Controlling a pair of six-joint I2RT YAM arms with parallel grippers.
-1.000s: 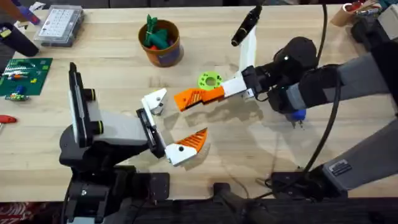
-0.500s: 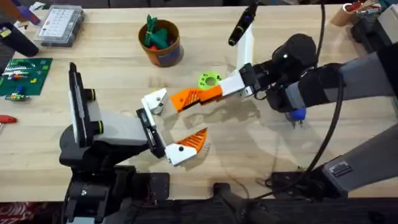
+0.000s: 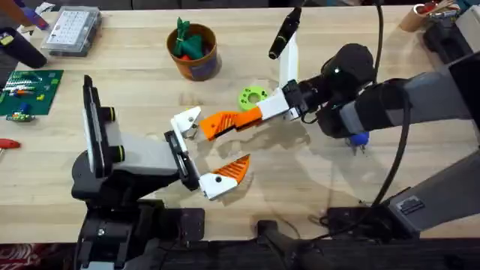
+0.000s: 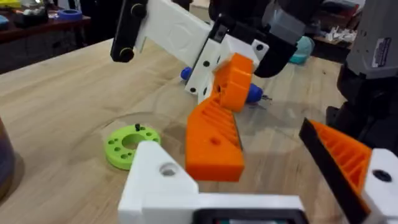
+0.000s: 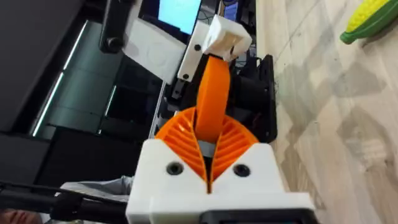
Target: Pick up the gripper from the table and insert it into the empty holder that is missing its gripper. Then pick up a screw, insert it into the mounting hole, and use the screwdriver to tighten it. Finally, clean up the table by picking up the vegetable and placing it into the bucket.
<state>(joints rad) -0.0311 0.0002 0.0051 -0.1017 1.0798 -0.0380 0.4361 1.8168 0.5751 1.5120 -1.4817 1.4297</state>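
Overhead, the right gripper (image 3: 264,114) is clamped on the orange gripper (image 3: 219,123), whose tip is just beside the white holder (image 3: 187,120) of the left gripper (image 3: 206,148), whose jaws stand wide. Closer in, the left wrist view shows the ribbed face (image 4: 214,134) hanging above the holder (image 4: 158,177), near a green disc (image 4: 129,144). The bucket (image 3: 193,50) stands well apart.
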